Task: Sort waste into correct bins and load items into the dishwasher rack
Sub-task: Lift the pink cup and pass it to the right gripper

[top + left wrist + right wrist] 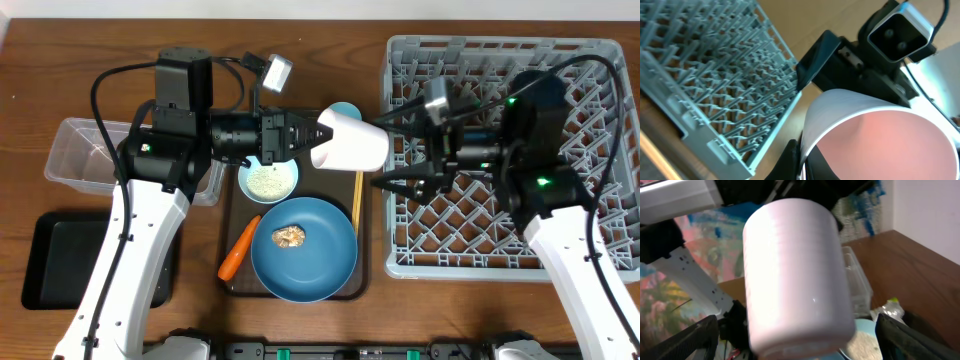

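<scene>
Now the left gripper [308, 137] holds the pink cup [350, 145] by its rim, the right gripper [385, 154] gapes empty at its base; an early release could drop the cup.

Pink cup [350, 145] hangs on its side, mouth to the left, just left of the large grey dishwasher rack [608, 125]. The light blue cup [345, 108] peeks out beyond it. Nearer, a small white bowl [243, 186] holds rice grains [268, 180]. The round blue plate [310, 272] carries a brown food lump [290, 236]. An orange carrot [238, 250] lies to its left and wooden chopsticks [357, 195] lie at its right. At left, the clear tub [85, 155] lies beyond the black tray [50, 260].
</scene>
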Available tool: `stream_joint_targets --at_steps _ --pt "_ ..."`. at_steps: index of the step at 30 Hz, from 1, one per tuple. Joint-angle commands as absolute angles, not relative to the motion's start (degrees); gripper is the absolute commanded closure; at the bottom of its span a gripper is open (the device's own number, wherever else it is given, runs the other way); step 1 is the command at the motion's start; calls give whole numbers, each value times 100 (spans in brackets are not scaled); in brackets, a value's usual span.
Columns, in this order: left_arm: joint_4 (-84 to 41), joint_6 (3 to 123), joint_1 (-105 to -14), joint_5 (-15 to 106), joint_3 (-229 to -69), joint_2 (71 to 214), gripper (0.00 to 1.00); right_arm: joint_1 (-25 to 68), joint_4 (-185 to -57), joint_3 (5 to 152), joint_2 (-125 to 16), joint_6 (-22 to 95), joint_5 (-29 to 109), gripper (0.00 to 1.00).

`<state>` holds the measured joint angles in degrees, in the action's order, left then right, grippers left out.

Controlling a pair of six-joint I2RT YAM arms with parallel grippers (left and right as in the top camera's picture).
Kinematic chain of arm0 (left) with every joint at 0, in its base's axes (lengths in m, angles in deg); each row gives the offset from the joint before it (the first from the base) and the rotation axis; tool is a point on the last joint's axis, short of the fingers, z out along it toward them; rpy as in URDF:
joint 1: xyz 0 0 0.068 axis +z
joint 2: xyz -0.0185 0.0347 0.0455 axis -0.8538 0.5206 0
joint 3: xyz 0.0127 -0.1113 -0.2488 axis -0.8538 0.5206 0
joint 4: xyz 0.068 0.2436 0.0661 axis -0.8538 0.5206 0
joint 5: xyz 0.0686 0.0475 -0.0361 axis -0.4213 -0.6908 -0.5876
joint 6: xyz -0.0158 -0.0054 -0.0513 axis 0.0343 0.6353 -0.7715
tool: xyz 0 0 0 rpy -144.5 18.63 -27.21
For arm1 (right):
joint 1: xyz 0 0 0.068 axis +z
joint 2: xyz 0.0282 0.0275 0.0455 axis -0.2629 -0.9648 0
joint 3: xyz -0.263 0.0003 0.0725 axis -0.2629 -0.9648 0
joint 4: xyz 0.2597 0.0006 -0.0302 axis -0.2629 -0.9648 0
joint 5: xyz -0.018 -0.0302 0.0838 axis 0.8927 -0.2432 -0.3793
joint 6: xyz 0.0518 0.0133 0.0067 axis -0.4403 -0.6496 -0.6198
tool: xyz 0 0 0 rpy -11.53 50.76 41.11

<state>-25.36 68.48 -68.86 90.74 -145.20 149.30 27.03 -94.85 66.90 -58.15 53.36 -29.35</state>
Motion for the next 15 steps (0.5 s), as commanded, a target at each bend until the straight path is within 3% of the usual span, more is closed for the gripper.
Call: stream_joint_targets --at_steps 1,7,15 --pt "-2621 6605 -6867 9515 -14529 14852 94 2922 -9443 6782 -5719 5317 -2922 9" --pt "-2637 6597 -6867 9515 -14529 14852 94 3110 -9428 6782 -5719 5314 -2806 28" --pt "-2641 6599 -6867 9513 -14529 14852 94 3101 -9255 6782 -5704 5076 -2796 43"
